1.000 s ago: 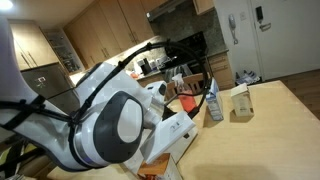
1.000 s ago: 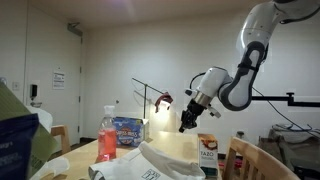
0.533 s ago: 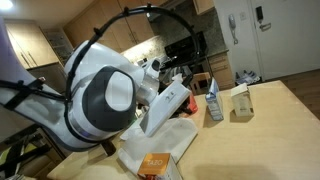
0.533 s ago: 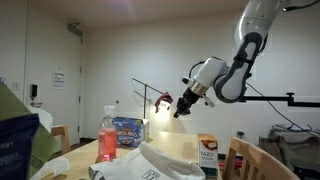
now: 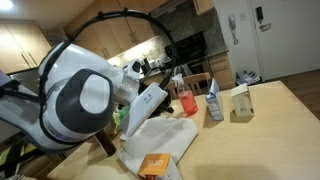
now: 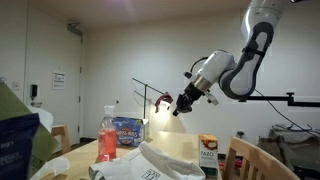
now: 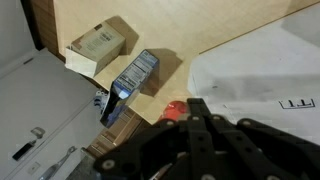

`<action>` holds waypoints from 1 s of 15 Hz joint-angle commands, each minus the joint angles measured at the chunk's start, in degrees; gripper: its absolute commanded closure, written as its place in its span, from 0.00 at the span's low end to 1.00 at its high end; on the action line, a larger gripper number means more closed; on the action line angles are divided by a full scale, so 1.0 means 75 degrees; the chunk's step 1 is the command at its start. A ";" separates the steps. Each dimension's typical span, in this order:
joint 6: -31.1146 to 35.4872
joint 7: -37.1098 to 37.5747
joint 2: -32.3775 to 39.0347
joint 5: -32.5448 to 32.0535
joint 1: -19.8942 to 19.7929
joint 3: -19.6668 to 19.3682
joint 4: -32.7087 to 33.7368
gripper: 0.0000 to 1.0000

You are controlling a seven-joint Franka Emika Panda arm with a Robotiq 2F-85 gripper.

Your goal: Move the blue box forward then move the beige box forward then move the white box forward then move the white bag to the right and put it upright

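The blue box [image 5: 213, 102] stands on the wooden table [image 5: 260, 140] next to the beige box [image 5: 240, 102]. Both show from above in the wrist view: the blue box [image 7: 133, 78] and the beige box [image 7: 97, 47]. The white bag [image 5: 160, 135] lies flat and crumpled on the table; it also shows in the wrist view [image 7: 265, 70] and in an exterior view [image 6: 160, 165]. A white-and-orange box [image 6: 208, 150] sits near the bag. My gripper [image 6: 180, 106] hangs in the air above the table with its fingers [image 7: 200, 115] together, holding nothing.
A red bottle [image 5: 186, 100] stands behind the bag, near the blue box. An orange-and-white carton [image 5: 155, 165] stands at the table's near edge. A chair back [image 6: 250, 160] and a blue bag [image 6: 20, 140] stand close to the camera. Kitchen cabinets are behind.
The arm has lifted and swung away from the bag. The gripper is higher above the table than a second ago. The boxes and the bag have not moved.
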 commanded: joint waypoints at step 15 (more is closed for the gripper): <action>-0.0010 0.0878 0.0135 -0.1432 -0.1878 0.2280 -0.0157 0.22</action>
